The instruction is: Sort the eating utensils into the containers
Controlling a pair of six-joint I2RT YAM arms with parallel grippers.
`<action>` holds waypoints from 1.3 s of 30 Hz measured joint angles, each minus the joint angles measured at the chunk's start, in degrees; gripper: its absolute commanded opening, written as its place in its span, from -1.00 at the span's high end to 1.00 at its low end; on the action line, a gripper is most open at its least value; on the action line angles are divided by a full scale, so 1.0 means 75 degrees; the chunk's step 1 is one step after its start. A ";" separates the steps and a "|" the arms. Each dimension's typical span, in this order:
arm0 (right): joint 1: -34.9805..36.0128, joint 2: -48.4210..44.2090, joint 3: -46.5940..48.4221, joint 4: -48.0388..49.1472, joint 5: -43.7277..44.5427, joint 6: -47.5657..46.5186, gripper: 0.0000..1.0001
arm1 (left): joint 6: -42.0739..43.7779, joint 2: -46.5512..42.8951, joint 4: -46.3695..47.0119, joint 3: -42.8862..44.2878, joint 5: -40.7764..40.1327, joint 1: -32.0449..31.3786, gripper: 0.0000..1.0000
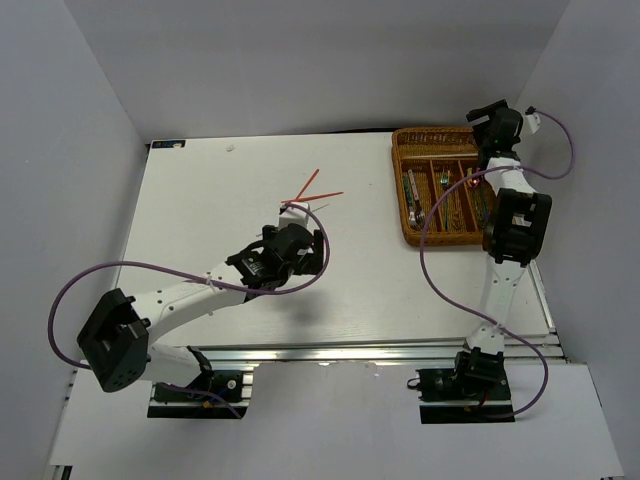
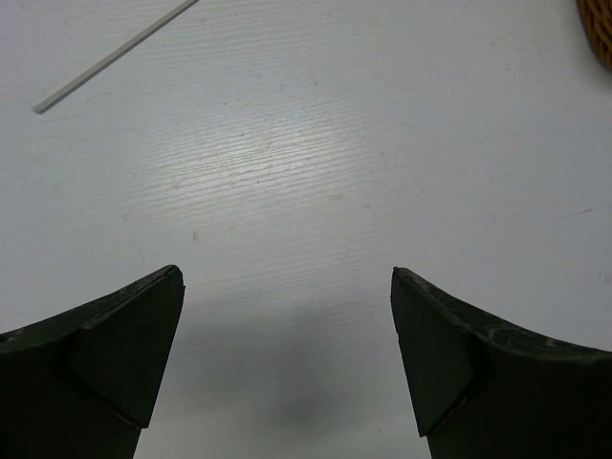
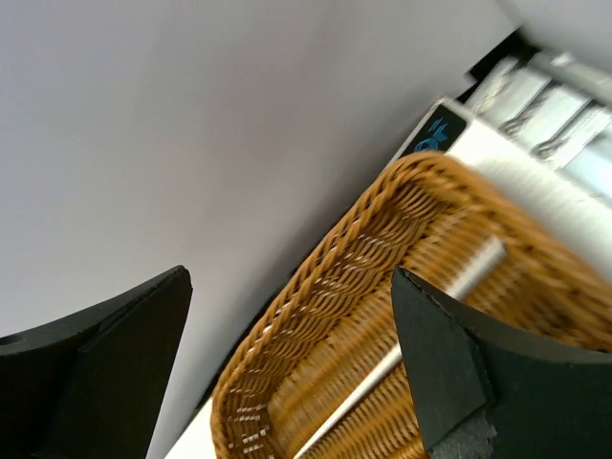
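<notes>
Where the right arm (image 1: 515, 225) crosses, the tray (image 1: 430, 133) is hidden.

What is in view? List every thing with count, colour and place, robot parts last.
White table: one, white, under everything.
Rectangular brown woven wicker cutlery tray: one, brown, table's far right.
Slim cutlery pieces: several, mixed colours, in the tray's slots; count unclear.
Thin red chopsticks: two, red, in a V, mid-table.
Thin pale stick: one, whitish, on the table ahead of the left claw.
Left claw: one, black, open, over bare table.
Right claw: one, black, open, above the tray's far end.
</notes>
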 measured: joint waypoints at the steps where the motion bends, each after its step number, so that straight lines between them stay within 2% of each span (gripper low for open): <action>1: 0.0003 -0.0017 0.0154 -0.0268 0.0111 -0.0093 -0.79 | 0.0000 0.0000 -0.0050 0.0000 -0.0064 0.0000 -0.96; 6: 0.0003 -0.0020 0.1000 -0.1408 0.0341 -0.0519 -0.79 | -0.0003 0.0009 -0.0178 0.0009 -0.0271 0.0000 -0.96; 9: 0.0006 -0.0294 0.0848 -0.1734 0.0294 -0.0711 -0.79 | 0.0003 0.0012 -0.0169 0.0035 -0.0306 0.0003 -0.96; 13: 0.0216 -0.1547 -0.0533 -0.2154 0.0230 -0.1244 -0.79 | 0.0134 0.0265 -0.0146 0.0399 -0.0201 0.0256 -0.96; 16: 0.0746 -0.3147 -0.1979 -0.2261 0.0050 -0.1953 -0.79 | 0.0391 0.0880 -0.0140 0.1186 0.0338 0.1037 -0.96; 19: 0.1684 -0.5155 -0.3631 -0.2116 -0.0504 -0.2515 -0.79 | 0.0868 0.1682 -0.0087 0.2119 0.0938 0.1833 -0.95; 22: 0.2684 -0.7108 -0.5275 -0.1856 -0.1297 -0.2938 -0.79 | 0.1594 0.2591 -0.0224 0.3095 0.1376 0.2343 -0.71; 25: 0.3223 -0.8454 -0.6470 -0.1886 -0.1754 -0.3252 -0.79 | 0.2401 0.3389 -0.0402 0.3791 0.2087 0.2687 -0.58; 27: 0.3383 -0.8894 -0.6901 -0.2087 -0.1938 -0.3430 -0.79 | 0.2935 0.3756 -0.0551 0.3984 0.2687 0.2894 -0.49; 32: 0.3418 -0.9291 -0.7152 -0.2975 -0.2171 -0.3876 -0.79 | 0.3943 0.4555 -0.1154 0.4485 0.3908 0.3555 -0.44; 39: 0.3418 -1.0311 -0.7280 -0.3488 -0.2387 -0.4345 -0.79 | 0.4625 0.5648 -0.1676 0.4980 0.4465 0.4261 -0.45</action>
